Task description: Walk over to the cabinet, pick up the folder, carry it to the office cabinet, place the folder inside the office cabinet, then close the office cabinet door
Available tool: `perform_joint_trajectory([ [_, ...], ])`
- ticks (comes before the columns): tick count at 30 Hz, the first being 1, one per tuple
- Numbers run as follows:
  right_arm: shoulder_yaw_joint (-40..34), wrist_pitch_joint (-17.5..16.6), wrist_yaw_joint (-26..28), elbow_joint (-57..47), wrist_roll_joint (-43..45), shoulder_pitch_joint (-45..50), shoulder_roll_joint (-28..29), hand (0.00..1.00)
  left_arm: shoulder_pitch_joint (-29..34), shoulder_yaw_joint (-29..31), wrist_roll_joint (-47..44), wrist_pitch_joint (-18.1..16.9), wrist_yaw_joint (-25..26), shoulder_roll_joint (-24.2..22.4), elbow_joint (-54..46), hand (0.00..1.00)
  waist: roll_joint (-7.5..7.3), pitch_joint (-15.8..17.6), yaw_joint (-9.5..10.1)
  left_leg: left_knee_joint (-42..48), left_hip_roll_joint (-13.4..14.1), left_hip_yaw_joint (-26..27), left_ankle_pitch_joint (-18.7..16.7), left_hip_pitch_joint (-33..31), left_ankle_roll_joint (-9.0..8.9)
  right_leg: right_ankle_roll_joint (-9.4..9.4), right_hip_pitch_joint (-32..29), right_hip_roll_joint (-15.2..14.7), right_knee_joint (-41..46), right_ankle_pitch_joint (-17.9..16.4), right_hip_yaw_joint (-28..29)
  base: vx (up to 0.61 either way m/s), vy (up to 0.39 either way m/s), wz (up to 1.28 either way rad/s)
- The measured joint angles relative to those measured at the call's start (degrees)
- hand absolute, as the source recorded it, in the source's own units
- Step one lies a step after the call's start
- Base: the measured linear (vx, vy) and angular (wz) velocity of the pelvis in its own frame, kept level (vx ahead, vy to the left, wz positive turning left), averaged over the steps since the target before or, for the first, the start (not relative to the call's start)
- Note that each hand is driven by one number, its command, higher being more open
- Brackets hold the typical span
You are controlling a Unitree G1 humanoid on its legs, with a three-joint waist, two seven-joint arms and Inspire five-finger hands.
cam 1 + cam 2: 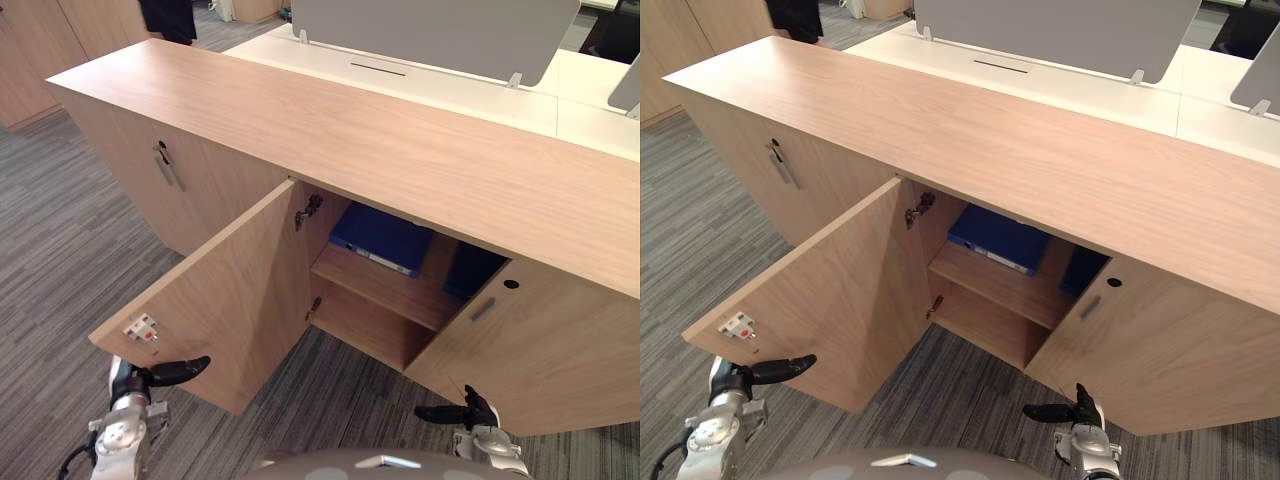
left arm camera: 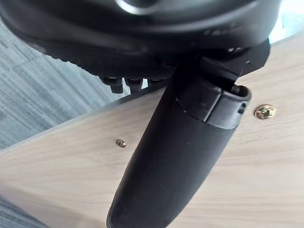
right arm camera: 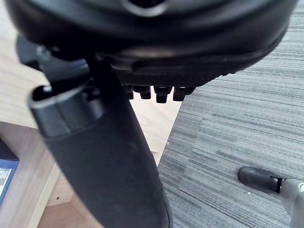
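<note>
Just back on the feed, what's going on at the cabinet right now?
The blue folder already lies on the upper shelf inside the office cabinet, and the left door stands open. The left hand is low by the outer edge of the left door, and the right hand is low in front of the right door. Both hands are open and hold nothing. Closing the left door is not yet done.
</note>
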Motion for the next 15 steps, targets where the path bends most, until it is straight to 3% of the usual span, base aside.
perform_joint_trajectory([
  [6, 1.6, 0.01, 1.18, 0.05, -0.15, 0.18, -0.04, 1.0, 5.44, -7.32, -1.32, 0.0, -6.8, 3.2, -3.38, 1.0, 0.88, 0.17, 0.17, 0.2, -0.15, 0.18, 0.0, -0.33, 0.0, 0.2, -0.25, -0.41, -0.12, 0.38, 0.15, 0.0, 0.0, 0.0],
  [10, 3.6, 0.01, 2.09, 0.06, -2.17, -0.61, -0.2, 1.0, 6.56, -14.08, -3.29, 0.03, -12.03, 5.7, -3.38, 1.0, 1.25, 0.19, 0.16, 0.37, -0.42, 1.3, 0.29, -2.17, 0.44, 0.3, -2.38, -0.49, -0.28, 1.41, 1.19, -0.05, 0.019, -0.12],
  [15, 4.85, 0.13, 2.28, 0.17, -2.19, -1.01, -0.3, 1.0, 6.84, -20.35, -3.58, -0.04, -15.13, 6.74, -3.81, 1.0, 1.92, 0.1, -0.26, 0.35, -0.82, 1.95, 0.67, -5.1, 0.93, 0.52, -5.22, -0.78, -0.81, 2.48, 1.98, -0.05, 0.021, -0.1],
])
